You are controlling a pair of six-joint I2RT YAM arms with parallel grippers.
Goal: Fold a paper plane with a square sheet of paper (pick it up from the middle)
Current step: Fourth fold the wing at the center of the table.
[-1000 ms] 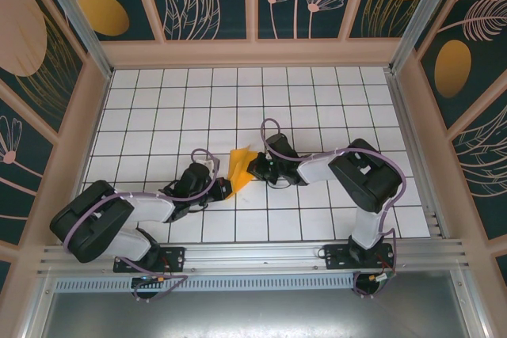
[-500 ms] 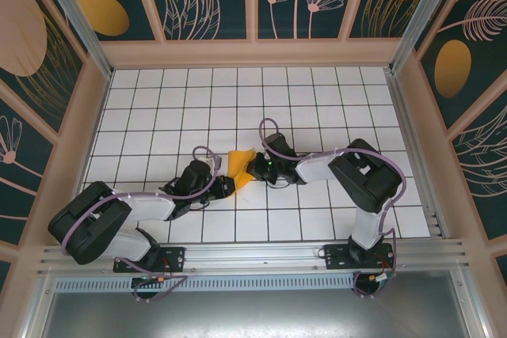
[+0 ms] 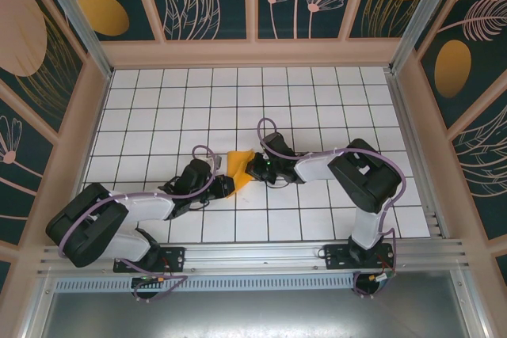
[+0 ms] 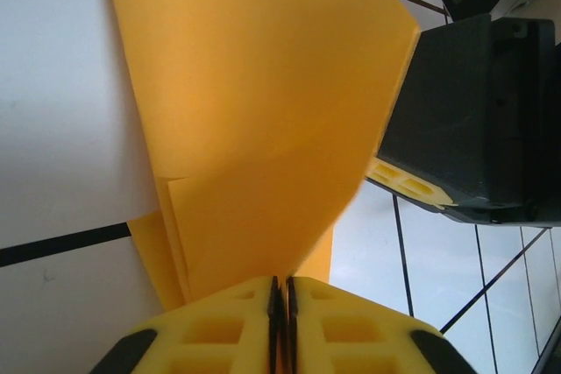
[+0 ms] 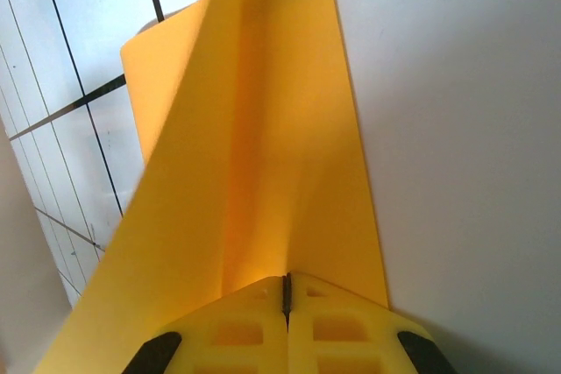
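Looking down from above, I see the square sheet of paper (image 3: 240, 165) as a creased, narrowed orange shape near the middle of the table (image 3: 333, 100), pinned between my two arms. The left gripper (image 3: 225, 187) has it at the near-left end and the right gripper (image 3: 253, 169) meets it from the right side, a little farther from the bases. The two sets of fingers are close together with only the paper between them.

From the left wrist, the yellow pads (image 4: 219, 326) are pressed together on the paper's lower edge, and the sheet fans up and away toward the black body of the other arm. From the right wrist, the pads (image 5: 342, 326) are likewise closed on the paper, and a soft crease runs straight out from the seam between them, so the fold line lies along that arm's reach. The far edge curls up off the tiles rather than lying flat.

My judgement is that the coming move turns on this: the long axis runs roughly away from the bases, the left fingers hold its near end and the right fingers hold its flank. Neither arm is clearly nearer. Any pull sideways by one arm would load the other's grip and could tear or slip the thin sheet.
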